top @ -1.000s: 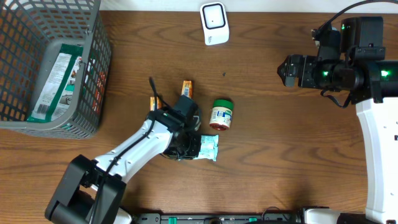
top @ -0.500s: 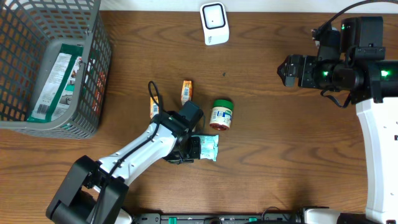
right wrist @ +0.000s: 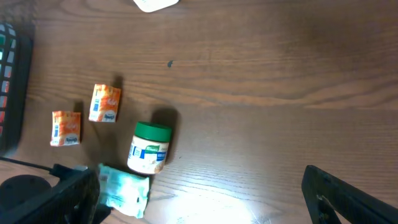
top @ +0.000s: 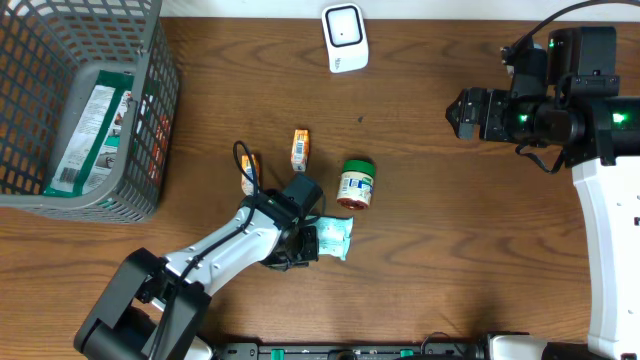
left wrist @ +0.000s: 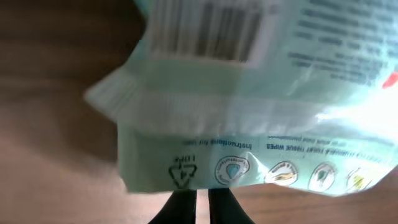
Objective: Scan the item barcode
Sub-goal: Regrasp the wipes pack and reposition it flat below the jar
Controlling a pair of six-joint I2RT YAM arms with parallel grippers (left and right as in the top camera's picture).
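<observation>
A pale green wipes packet [top: 335, 238] lies near the table's front middle, and my left gripper [top: 310, 241] is shut on its left edge. In the left wrist view the packet [left wrist: 249, 124] fills the frame. Its barcode [left wrist: 208, 31] is at the top, and my gripper [left wrist: 203, 208] pinches the seam at the bottom. The white scanner [top: 345, 37] stands at the back middle of the table. My right gripper [top: 460, 112] hangs open at the right, well above the table, with nothing between its fingers [right wrist: 348, 196]. From there the packet [right wrist: 127, 191] shows at lower left.
A green-lidded jar [top: 356, 184] lies just behind the packet. Two small orange boxes [top: 300, 146] [top: 249, 172] sit to its left. A grey wire basket [top: 150, 140] holding a flat packet [top: 85, 125] occupies the back left corner.
My left arm has shifted a little toward the front with the packet's edge still gripped, uncovering the nearer orange box. The right arm has not moved.
</observation>
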